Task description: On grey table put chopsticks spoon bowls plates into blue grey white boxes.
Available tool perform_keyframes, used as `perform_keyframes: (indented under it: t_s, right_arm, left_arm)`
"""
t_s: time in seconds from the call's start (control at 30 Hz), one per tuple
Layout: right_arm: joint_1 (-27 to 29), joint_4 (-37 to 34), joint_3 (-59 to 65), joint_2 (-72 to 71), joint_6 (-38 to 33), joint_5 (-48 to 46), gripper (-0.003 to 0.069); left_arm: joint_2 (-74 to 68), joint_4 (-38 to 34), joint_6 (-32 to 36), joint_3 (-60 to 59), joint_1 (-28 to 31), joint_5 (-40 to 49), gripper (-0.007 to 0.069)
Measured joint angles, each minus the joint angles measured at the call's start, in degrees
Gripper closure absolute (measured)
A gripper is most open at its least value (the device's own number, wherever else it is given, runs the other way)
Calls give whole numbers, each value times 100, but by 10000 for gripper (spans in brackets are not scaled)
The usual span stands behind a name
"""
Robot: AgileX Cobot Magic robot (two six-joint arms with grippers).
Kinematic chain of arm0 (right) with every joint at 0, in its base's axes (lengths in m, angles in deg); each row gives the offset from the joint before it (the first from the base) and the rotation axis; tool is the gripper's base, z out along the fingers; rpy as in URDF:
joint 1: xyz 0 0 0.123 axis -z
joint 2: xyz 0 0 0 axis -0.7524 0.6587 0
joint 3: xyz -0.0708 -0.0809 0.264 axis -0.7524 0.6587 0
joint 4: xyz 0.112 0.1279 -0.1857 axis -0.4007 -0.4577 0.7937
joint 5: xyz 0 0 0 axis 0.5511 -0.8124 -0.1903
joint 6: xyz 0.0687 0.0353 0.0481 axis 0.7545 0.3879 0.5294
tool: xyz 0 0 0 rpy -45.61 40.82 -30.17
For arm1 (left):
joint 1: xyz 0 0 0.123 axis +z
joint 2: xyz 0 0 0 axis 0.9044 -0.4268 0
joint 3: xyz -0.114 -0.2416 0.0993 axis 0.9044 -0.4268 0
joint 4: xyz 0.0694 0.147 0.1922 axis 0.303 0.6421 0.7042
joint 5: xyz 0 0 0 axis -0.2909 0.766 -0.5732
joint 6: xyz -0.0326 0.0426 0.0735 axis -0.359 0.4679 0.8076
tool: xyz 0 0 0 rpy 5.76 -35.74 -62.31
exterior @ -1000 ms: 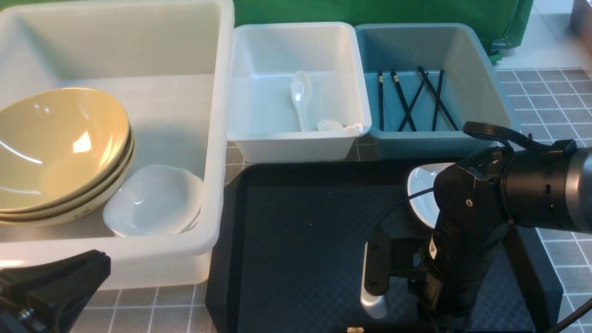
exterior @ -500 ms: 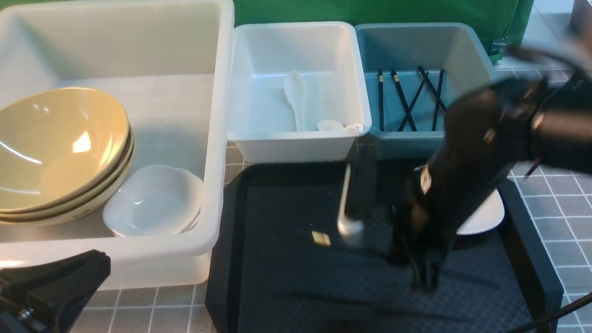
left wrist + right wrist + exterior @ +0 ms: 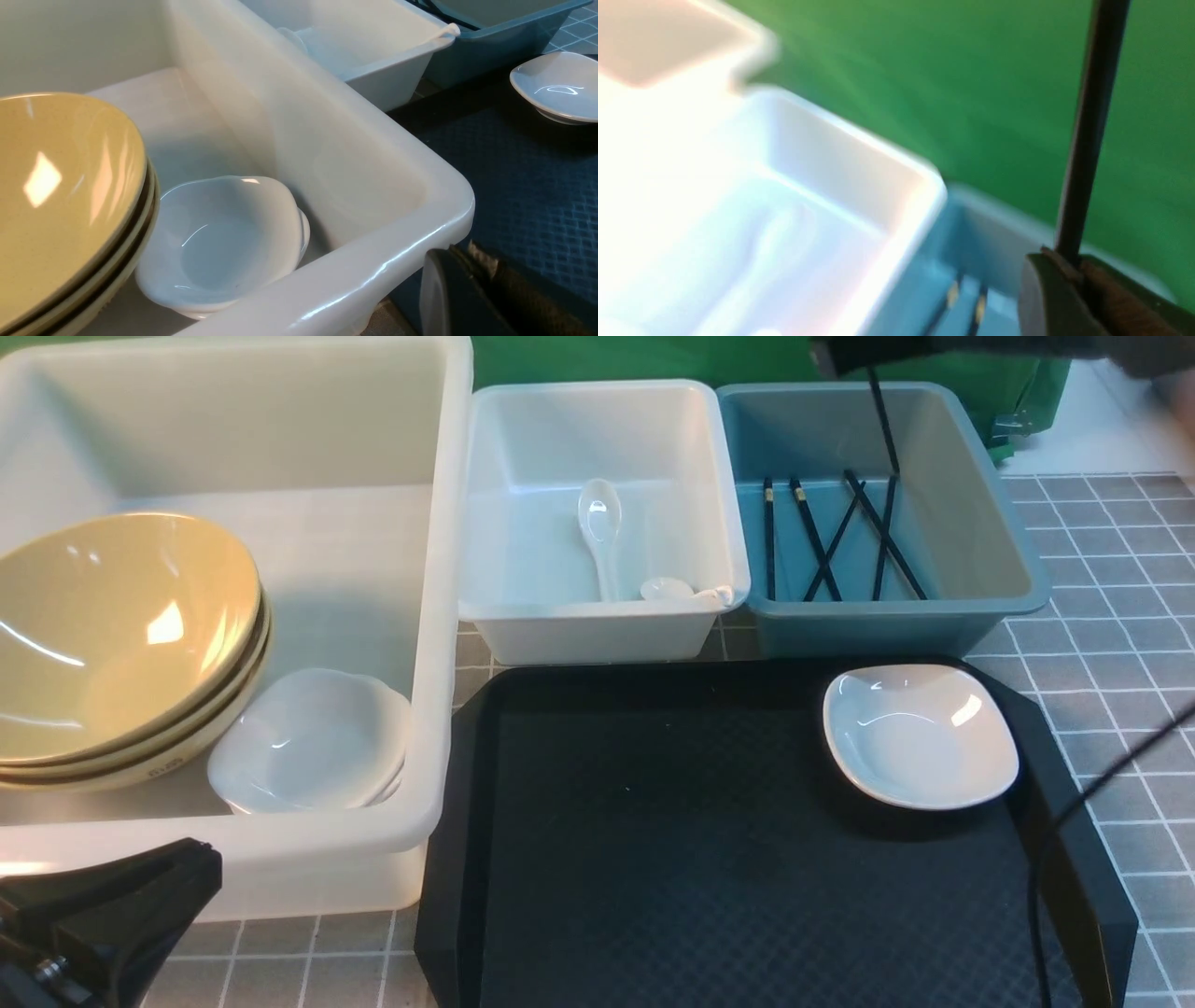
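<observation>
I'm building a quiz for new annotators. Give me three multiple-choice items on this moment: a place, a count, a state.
1. Where does the loose plate sit? A) on the black tray B) in the blue-grey box C) on the grey tiles
2. How many spoons lie in the white box? A) one B) two C) four
3. The right gripper is: A) open, empty B) holding a bowl C) shut on a chopstick
Key: 1A, it rests on the tray's textured floor; 2B, two scoops show there; 3C, the black stick is pinched in it.
</observation>
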Motion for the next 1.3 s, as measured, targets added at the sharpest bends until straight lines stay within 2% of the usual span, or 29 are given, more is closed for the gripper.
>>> perform_keyframes:
  t_s: [0.03, 0.07, 0.17, 0.27, 0.3, 0.33, 0.37, 0.4, 0.53, 0.7, 1.1, 1.3]
  right_arm:
    - [102, 0, -45, 157, 238, -118, 548]
    - [255, 0, -128, 398, 639, -412, 505]
    - [444, 6, -256, 642, 1098, -1202, 386]
    - [515, 16, -510, 612, 1196, -2346, 263]
    - [515, 16, -529, 603, 1188, -2428, 251]
    - [521, 16, -624, 499, 1034, -3193, 216]
    - [521, 16, -624, 484, 1020, -3273, 210]
    - [521, 16, -565, 391, 939, -3743, 199]
    - [527, 16, 140, 280, 916, -4207, 188]
    - [527, 37, 1376, 322, 1060, -3934, 186]
    - [479, -104, 1536, 374, 1363, -3484, 188]
    - [-132, -160, 1536, 560, 1252, -3400, 243]
  left_arm:
    - [0, 0, 0, 0, 0, 0, 633]
    - [0, 0, 0, 0, 0, 0, 633]
    - [0, 0, 0, 0, 0, 5, 633]
    - [0, 0, 0, 0, 0, 11, 633]
    - [0, 0, 0, 0, 0, 11, 633]
    - [0, 0, 0, 0, 0, 17, 633]
    - [0, 0, 0, 0, 0, 17, 633]
    - [0, 0, 0, 0, 0, 17, 633]
    - [0, 0, 0, 0, 0, 23, 633]
    - [0, 0, 0, 0, 0, 57, 633]
    - [0, 0, 13, 0, 0, 57, 633]
    - [0, 0, 1, 0, 0, 52, 633]
